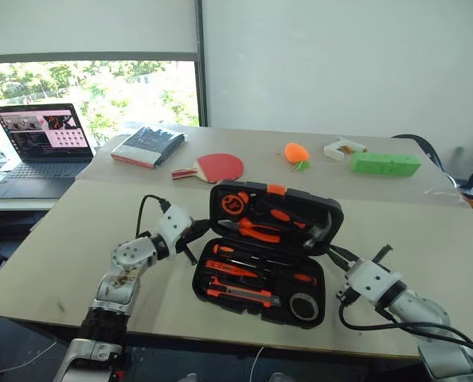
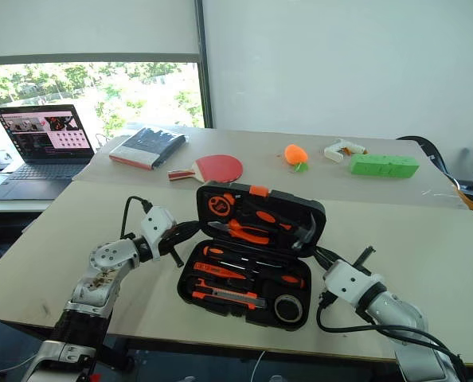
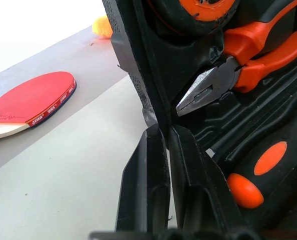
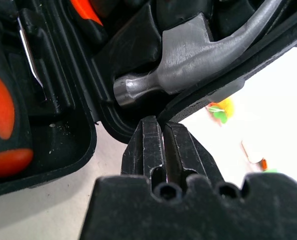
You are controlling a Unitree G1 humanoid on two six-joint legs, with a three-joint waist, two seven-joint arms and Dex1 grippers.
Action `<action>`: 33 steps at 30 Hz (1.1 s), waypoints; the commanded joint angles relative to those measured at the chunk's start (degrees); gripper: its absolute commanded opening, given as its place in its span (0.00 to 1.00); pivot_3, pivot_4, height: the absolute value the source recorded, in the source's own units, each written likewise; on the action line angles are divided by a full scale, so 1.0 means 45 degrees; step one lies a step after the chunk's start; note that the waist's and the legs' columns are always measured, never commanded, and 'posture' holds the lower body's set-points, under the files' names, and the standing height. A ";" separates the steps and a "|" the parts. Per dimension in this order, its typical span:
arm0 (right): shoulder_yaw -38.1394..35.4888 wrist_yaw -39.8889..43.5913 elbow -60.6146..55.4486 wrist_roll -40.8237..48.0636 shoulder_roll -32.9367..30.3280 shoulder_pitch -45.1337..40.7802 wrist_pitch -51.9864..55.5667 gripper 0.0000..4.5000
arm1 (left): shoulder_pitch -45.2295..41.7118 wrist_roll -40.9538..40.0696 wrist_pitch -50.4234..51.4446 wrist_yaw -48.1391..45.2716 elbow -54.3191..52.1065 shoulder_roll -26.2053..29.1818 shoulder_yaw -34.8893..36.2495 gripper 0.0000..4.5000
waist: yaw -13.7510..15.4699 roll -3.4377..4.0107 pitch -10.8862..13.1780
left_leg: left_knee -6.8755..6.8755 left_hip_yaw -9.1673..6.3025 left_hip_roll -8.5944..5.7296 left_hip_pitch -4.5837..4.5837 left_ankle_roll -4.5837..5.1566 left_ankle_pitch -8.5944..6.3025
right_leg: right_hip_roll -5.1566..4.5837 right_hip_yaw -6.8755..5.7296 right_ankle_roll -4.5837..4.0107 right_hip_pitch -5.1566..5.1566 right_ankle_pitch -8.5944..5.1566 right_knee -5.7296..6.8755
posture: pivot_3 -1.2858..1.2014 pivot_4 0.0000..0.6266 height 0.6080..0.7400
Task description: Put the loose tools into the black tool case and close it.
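The black tool case (image 1: 329,213) lies open in the middle of the table, its lid raised at a slant. In the lower half lie orange-and-black screwdrivers (image 1: 230,269), the utility knife (image 1: 241,294) and the small black tape roll (image 1: 304,306). The lid holds pliers (image 3: 253,60) and a hammer (image 4: 188,65). My left gripper (image 1: 200,231) is shut on the lid's left edge (image 3: 133,65). At the lid's right corner, my right gripper (image 1: 333,254) is also shut on the rim (image 4: 218,92).
A table tennis paddle (image 1: 213,167) lies just behind the case. Further back are a dark book (image 1: 149,146), an orange toy (image 1: 296,151), a white glue gun (image 1: 344,147) and a green block (image 1: 384,163). A laptop (image 1: 41,147) stands far left.
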 commanded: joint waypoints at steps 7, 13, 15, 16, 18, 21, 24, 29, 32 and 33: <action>0.0377 -0.0257 -0.0630 -0.0654 -0.0238 0.0500 -0.1763 0.00 | 0.0309 -0.0395 -0.0846 -0.0125 -0.1186 0.0273 -0.0050 0.03 | -0.0040 0.0001 -0.0001 | -0.0003 0.0003 0.0007 0.0017 0.0000 0.0000 | 0.0004 0.0002 -0.0005 0.0013 -0.0003 0.0002 | 0.52 0.24 0.97; 0.0433 -0.0543 -0.0857 -0.1148 -0.0339 0.1229 -0.2591 0.37 | 0.1072 -0.0511 -0.0695 -0.0207 -0.1825 0.0626 0.0033 0.15 | -0.0037 0.0002 -0.0001 | -0.0014 0.0004 0.0013 0.0027 0.0001 -0.0002 | 0.0004 0.0001 -0.0017 0.0018 -0.0010 0.0002 | 0.52 0.24 0.97; 0.0418 -0.0709 -0.0916 -0.1511 -0.0432 0.1488 -0.3057 0.51 | 0.1281 -0.0563 -0.0634 -0.0164 -0.2024 0.0695 0.0028 0.27 | -0.0045 0.0001 -0.0001 | -0.0016 0.0003 0.0017 0.0032 0.0001 -0.0002 | 0.0005 0.0000 -0.0020 0.0022 -0.0012 0.0002 | 0.52 0.24 0.97; 0.0423 -0.0821 -0.0920 -0.1794 -0.0510 0.1607 -0.3411 0.61 | 0.1382 -0.0581 -0.0629 -0.0156 -0.2110 0.0722 0.0023 0.36 | -0.0050 0.0002 -0.0002 | -0.0013 0.0005 0.0017 0.0035 0.0001 -0.0002 | 0.0004 0.0001 -0.0020 0.0025 -0.0012 0.0004 | 0.52 0.24 0.97; 0.0359 -0.0997 -0.0964 -0.2273 -0.0719 0.2240 -0.4090 0.72 | 0.1743 -0.0594 -0.0574 -0.0152 -0.2411 0.0955 0.0147 0.49 | -0.0080 0.0003 -0.0003 | -0.0013 0.0011 0.0019 0.0072 0.0000 -0.0002 | 0.0004 0.0009 -0.0020 0.0052 -0.0012 0.0013 | 0.52 0.24 0.97; -0.0259 -0.0814 -0.1606 -0.1780 -0.1079 0.3420 -0.3960 0.96 | 0.2539 -0.0834 -0.0306 -0.0229 -0.2975 0.1734 0.0833 0.72 | -0.0105 0.0000 -0.0004 | -0.0019 0.0023 0.0031 0.0115 0.0000 -0.0002 | 0.0012 0.0013 -0.0034 0.0079 -0.0017 0.0019 | 0.52 0.24 0.97; -0.1613 0.1090 -0.4155 0.1344 -0.2200 0.6464 -0.2020 1.00 | 0.3857 -0.1589 0.0515 -0.0965 -0.3512 0.3448 0.2415 0.95 | -0.0075 -0.0008 -0.0005 | -0.0027 0.0023 0.0047 0.0115 -0.0001 -0.0003 | 0.0013 0.0010 -0.0048 0.0069 -0.0025 0.0022 | 0.52 0.24 0.97; -0.2918 0.3112 -0.6560 0.5076 -0.3183 0.9295 0.1208 1.00 | 0.4393 -0.2571 0.1428 -0.2359 -0.3267 0.5550 0.3418 0.98 | -0.0283 -0.0045 -0.0019 | -0.0172 0.0039 0.0133 0.0213 -0.0006 -0.0002 | 0.0024 0.0010 -0.0134 0.0095 -0.0075 0.0016 | 0.52 0.24 0.97; -0.2823 0.3697 -0.7076 0.5919 -0.3249 0.9609 0.2567 1.00 | 0.4038 -0.2530 0.1443 -0.2859 -0.2836 0.5978 0.3140 0.98 | -0.0172 -0.0036 -0.0021 | -0.0171 0.0062 0.0149 0.0356 -0.0022 0.0003 | 0.0008 -0.0016 -0.0138 0.0251 -0.0132 -0.0009 | 0.52 0.24 0.97; -0.2449 0.3828 -0.7131 0.5654 -0.3273 0.9435 0.2751 1.00 | 0.3743 -0.2771 0.2100 -0.3200 -0.2754 0.6093 0.2871 0.98 | -0.0103 -0.0035 -0.0023 | -0.0174 0.0071 0.0150 0.0396 -0.0027 -0.0001 | 0.0000 -0.0014 -0.0140 0.0281 -0.0205 -0.0016 | 0.52 0.24 0.97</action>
